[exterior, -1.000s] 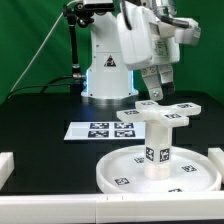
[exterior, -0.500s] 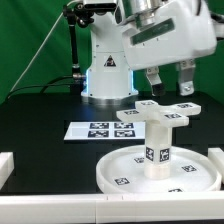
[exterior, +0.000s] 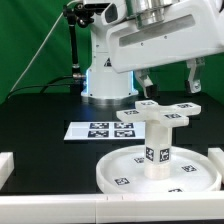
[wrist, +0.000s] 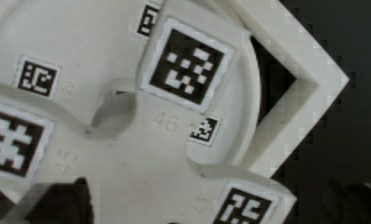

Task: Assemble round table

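The large white round disc (exterior: 118,172) lies on the black table at the front. The short cylinder leg (exterior: 157,140) stands upright in its middle. The cross-shaped base (exterior: 165,110) sits on top of the leg. My gripper (exterior: 171,84) hangs just above and behind the cross base, jaws wide apart and empty, one finger (exterior: 148,82) on each side. In the wrist view the cross base (wrist: 129,140) with its square tags fills the picture, and the disc's rim (wrist: 317,82) shows beyond it. A dark fingertip (wrist: 49,200) shows at the edge.
The marker board (exterior: 100,130) lies flat on the table at the exterior view's left of the leg. The robot's white pedestal (exterior: 105,75) stands behind it. White blocks sit at the table's front left (exterior: 5,165) and right (exterior: 215,155) edges.
The hand has turned about its own axis above the cross base, so both fingers now show spread side by side. The disc, leg and cross base have not moved.
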Robot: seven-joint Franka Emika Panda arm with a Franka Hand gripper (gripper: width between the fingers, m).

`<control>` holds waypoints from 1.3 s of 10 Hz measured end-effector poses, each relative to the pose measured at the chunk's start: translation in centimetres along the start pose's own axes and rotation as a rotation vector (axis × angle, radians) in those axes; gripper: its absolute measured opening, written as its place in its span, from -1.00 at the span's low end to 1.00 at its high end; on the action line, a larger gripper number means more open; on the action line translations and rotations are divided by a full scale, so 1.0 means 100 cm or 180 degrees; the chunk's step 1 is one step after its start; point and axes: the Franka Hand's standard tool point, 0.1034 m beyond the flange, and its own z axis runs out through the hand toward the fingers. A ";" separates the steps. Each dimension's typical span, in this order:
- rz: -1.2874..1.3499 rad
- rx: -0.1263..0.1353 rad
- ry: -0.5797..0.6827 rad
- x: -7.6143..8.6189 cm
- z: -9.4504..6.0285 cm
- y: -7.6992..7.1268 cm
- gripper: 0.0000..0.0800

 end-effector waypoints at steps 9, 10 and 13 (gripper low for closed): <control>-0.3062 -0.0295 -0.0016 0.003 0.009 -0.003 0.62; -0.3297 -0.0302 -0.0029 0.003 0.009 -0.002 0.62; -0.4378 -0.0368 -0.0127 0.009 0.012 0.007 0.62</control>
